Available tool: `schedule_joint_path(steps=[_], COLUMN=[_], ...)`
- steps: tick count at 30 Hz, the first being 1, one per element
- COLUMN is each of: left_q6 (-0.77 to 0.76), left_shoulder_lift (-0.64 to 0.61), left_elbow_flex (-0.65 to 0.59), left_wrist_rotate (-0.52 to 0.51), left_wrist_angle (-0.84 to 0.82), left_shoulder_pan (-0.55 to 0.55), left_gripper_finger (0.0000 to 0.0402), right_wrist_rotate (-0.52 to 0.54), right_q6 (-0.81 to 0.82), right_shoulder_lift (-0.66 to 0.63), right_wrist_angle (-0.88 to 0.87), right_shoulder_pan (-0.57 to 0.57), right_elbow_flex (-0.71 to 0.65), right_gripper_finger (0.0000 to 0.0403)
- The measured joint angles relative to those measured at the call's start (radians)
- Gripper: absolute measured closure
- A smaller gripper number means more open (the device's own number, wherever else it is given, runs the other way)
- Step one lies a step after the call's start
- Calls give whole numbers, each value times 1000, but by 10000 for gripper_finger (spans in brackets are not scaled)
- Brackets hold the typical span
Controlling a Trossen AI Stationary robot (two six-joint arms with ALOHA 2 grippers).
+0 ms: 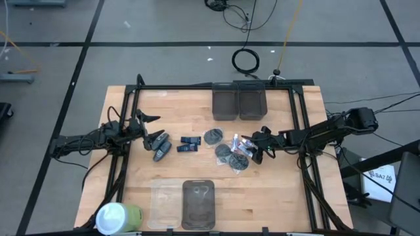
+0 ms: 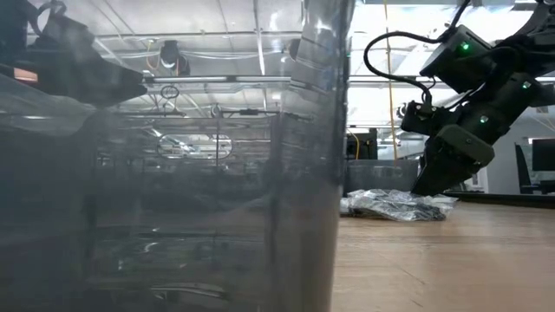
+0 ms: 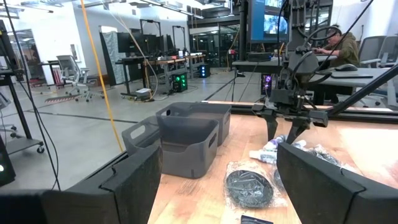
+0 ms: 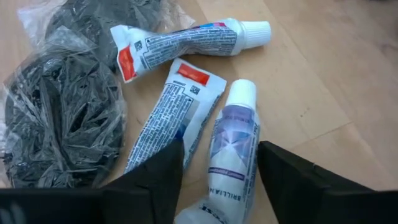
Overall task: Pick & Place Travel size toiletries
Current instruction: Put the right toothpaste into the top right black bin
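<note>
Two dark fingers of my right gripper [image 4: 219, 180] stand apart, straddling a purple-labelled tube [image 4: 229, 149] on the table, not yet clamped on it. Just beyond lie two white tubes [image 4: 186, 40] and, beside them, dark round packets [image 4: 59, 118]. My left gripper [image 1: 152, 128] waits wide apart, well across the table.

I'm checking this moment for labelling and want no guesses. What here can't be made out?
- Low view: a see-through bin fills the near side, hiding most of the table.
- Right wrist view: the purple tube sits between the right gripper fingers; its lower end is cut off, contact unclear.
- High view: tube print too small.
</note>
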Motion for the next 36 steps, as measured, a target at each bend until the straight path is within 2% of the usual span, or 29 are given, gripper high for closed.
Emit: schedule_joint_path(steps=[7, 19, 36], left_q6=[0, 0, 0], left_shoulder_lift=[0, 0, 0], left_elbow_flex=[0, 0, 0], left_wrist_rotate=[0, 0, 0], left_wrist_angle=[0, 0, 0], left_shoulder_pan=[0, 0, 0], left_gripper_finger=[91, 92, 91], right_wrist_rotate=[4, -3, -2], right_q6=[0, -3, -3], right_shoulder_lift=[1, 2, 2], right_wrist_angle=[-8, 14, 19], right_shoulder_pan=[0, 0, 0], right_elbow_flex=[-2, -3, -3], right_gripper_finger=[257, 305, 316])
